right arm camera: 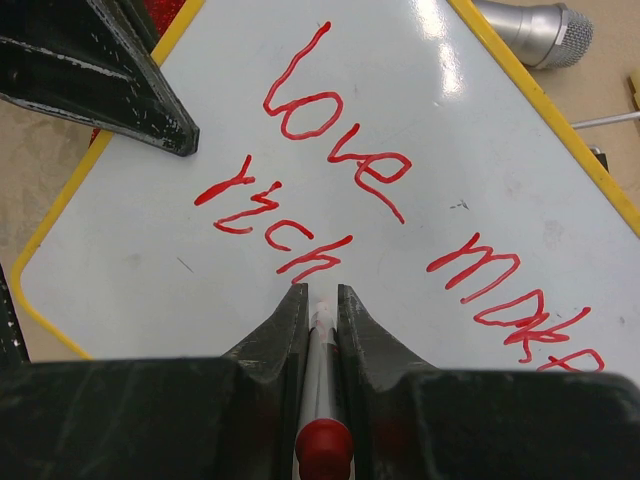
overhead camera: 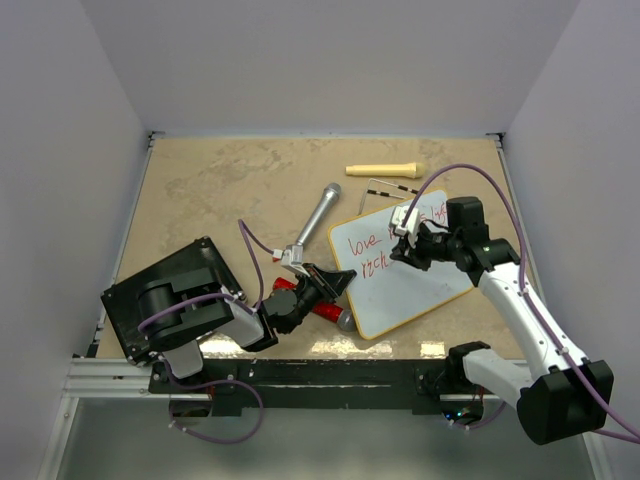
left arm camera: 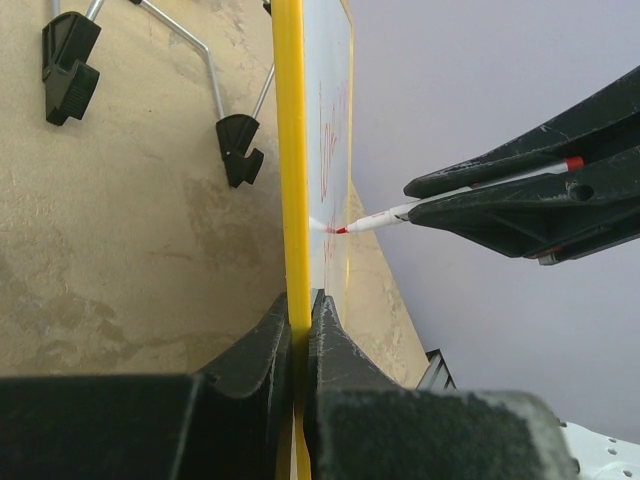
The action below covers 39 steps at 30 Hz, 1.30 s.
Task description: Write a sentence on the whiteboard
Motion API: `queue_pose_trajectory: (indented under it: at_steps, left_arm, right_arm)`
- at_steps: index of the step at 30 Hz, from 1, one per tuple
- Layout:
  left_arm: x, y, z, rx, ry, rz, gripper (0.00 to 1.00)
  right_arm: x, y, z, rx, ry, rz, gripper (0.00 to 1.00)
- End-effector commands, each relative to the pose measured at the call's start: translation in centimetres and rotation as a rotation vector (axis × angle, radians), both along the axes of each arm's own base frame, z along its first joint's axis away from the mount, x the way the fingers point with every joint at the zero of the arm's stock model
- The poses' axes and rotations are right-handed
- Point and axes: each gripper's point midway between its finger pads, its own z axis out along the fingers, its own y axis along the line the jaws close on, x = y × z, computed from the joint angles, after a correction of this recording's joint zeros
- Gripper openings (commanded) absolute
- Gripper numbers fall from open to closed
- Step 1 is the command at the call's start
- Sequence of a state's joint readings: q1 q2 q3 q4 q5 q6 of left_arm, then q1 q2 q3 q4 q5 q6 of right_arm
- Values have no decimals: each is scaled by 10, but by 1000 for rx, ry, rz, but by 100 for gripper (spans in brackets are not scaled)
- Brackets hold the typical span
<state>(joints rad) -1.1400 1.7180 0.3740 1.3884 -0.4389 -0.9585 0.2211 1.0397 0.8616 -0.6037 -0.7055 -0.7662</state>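
The whiteboard (overhead camera: 412,292) lies tilted at the table's front right, with its near-left edge raised. The sentence (overhead camera: 364,251) reads "love make…" with "rich" below it in red (right arm camera: 340,165). My left gripper (overhead camera: 336,284) is shut on the whiteboard's yellow-wood edge (left arm camera: 289,150), with the jaws (left arm camera: 300,322) pinching the frame. My right gripper (overhead camera: 402,250) is shut on a red marker (right arm camera: 322,400). The marker's tip touches the board just past the end of "rich" and also shows in the left wrist view (left arm camera: 385,216). In the right wrist view the gripper (right arm camera: 321,296) hides the tip.
A silver microphone (overhead camera: 318,216) lies left of the board, and a cream stick (overhead camera: 383,169) lies behind it. A black flat box (overhead camera: 165,296) sits at the front left. A red object (overhead camera: 322,312) lies under the left gripper. Black wire feet (left arm camera: 236,145) stick out behind the board.
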Motion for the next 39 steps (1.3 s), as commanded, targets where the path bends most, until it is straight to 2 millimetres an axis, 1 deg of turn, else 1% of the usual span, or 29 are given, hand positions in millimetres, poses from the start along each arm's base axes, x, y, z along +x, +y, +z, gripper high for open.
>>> queue_pose_trajectory:
  at_steps: [1,5,6,8,9,12,15,19,22,26,31,34,39]
  left_arm:
    - [-2,-2,-4,95,-85,-24,0]
    - [-2,-3,-3,92,-86,-25,0]
    - [-2,-2,-4,95,-85,-24,0]
    - [-2,-2,-5,96,-84,-22,0]
    - [-2,-1,-5,98,-84,-22,0]
    - [-2,0,-6,100,-84,-21,0]
    - [-2,1,-6,101,-82,-18,0]
    - [-2,1,-6,99,-81,-20,0]
    - [-1,0,-6,98,-82,-22,0]
    - [-1,1,-5,98,-84,-22,0]
    - [-1,0,-5,98,-86,-24,0]
    - [-1,0,-6,99,-85,-27,0]
    - [-1,0,-5,96,-88,-27,0]
  right_arm:
    - [8,2,7,26,-36,-17,0]
    - [10,2,1,5,-18,-32,0]
    - [10,3,3,4,-11,-21,0]
    - [2,6,8,12,1,15,0]
    - [0,6,19,25,-31,17,0]
    - [2,2,39,52,-99,-25,0]
    - [6,-5,45,56,-120,-68,0]
    - [21,-16,51,60,-146,-154,0]
    - [30,-24,46,32,-148,-194,0]
    - [34,-25,30,8,-102,-191,0]
    - [43,-28,31,16,-129,-237,0]
    - [45,-30,26,1,-116,-242,0]
    - [49,-27,23,9,-103,-240,0]
